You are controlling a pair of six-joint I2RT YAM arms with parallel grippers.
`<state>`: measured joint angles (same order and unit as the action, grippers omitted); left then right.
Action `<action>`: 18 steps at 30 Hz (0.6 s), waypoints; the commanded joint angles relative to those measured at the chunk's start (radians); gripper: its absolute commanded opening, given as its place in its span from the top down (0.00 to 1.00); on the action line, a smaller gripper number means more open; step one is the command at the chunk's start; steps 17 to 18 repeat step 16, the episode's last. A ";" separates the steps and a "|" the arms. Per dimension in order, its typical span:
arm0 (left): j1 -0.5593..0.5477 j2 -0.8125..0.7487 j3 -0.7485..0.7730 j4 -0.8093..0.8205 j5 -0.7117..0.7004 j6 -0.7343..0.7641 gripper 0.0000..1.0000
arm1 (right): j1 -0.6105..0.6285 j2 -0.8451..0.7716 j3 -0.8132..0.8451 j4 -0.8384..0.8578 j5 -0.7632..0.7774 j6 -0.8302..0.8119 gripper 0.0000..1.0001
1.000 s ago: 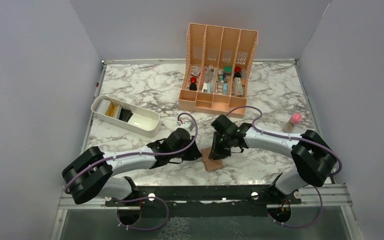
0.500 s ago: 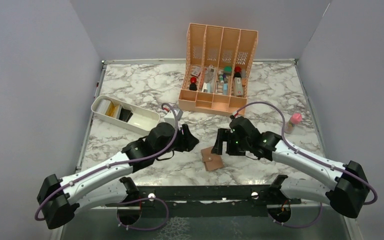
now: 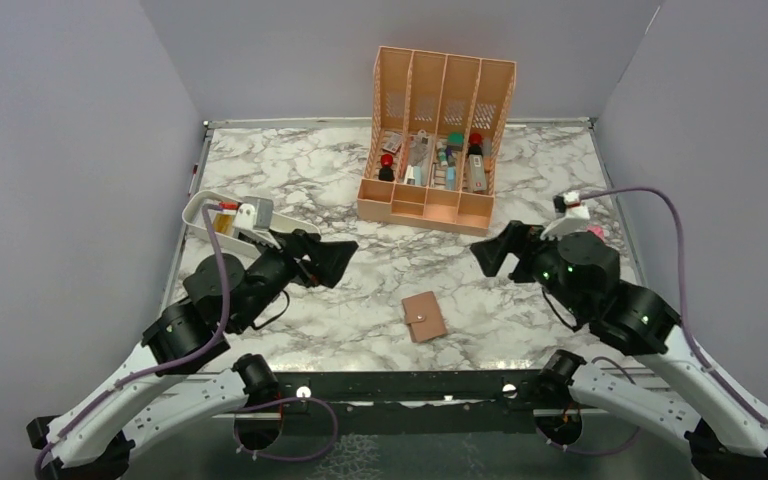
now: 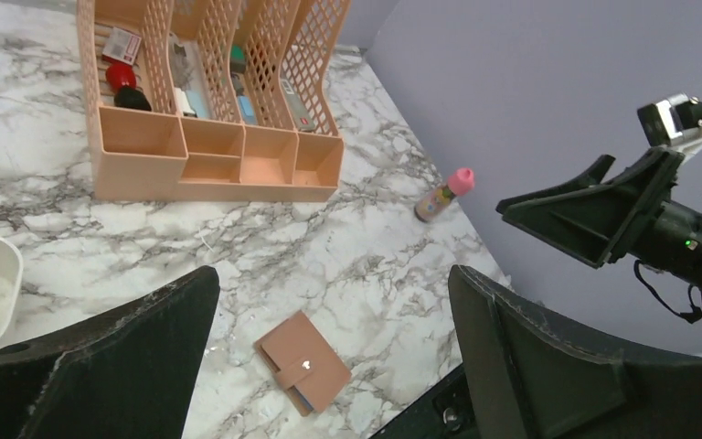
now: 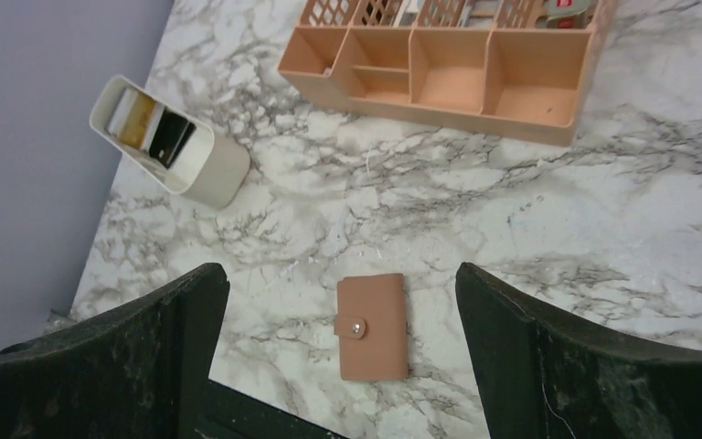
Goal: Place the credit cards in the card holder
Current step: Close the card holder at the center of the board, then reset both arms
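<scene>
The card holder (image 3: 424, 316), a small brown wallet, lies flat and snapped shut near the table's front edge, between both arms. It also shows below the left wrist (image 4: 303, 361) and the right wrist (image 5: 372, 326). My left gripper (image 3: 333, 260) hangs open, raised, up and to the left of it. Raised on the other side, my right gripper (image 3: 488, 254) is open too. Nothing sits between the fingers of either one (image 4: 334, 279) (image 5: 340, 274). No credit cards lie loose on the table. Thin gold and black pieces (image 5: 151, 128) stand in the white tray; I cannot tell whether they are credit cards.
A tall peach organizer (image 3: 440, 130) with small items stands at the back centre. A white oblong tray (image 3: 200, 205) lies at the left, partly behind my left arm. A pink-capped bottle (image 4: 443, 197) stands at the right near the wall.
Both grippers have opened and drawn up and away from the card holder, left arm leftward, right arm rightward. The holder stays closed on the table.
</scene>
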<state>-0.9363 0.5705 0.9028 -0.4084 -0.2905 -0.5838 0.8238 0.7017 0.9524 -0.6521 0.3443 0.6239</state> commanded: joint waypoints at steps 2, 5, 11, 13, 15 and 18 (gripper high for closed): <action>0.001 -0.031 0.020 -0.074 -0.042 0.041 0.01 | 0.003 -0.088 0.035 -0.093 0.136 -0.034 0.00; 0.001 -0.042 0.008 -0.073 -0.030 0.027 0.01 | 0.003 -0.116 0.018 -0.079 0.124 -0.021 0.00; 0.001 -0.058 -0.030 -0.073 -0.018 0.013 0.01 | 0.003 -0.116 0.012 -0.095 0.112 0.017 0.00; 0.001 -0.060 -0.038 -0.073 -0.014 0.008 0.01 | 0.003 -0.112 0.006 -0.097 0.117 0.019 0.00; 0.001 -0.061 -0.039 -0.073 -0.009 0.004 0.01 | 0.003 -0.109 -0.003 -0.097 0.123 0.019 0.00; 0.000 -0.063 -0.042 -0.073 -0.008 0.003 0.01 | 0.003 -0.106 -0.006 -0.098 0.126 0.020 0.00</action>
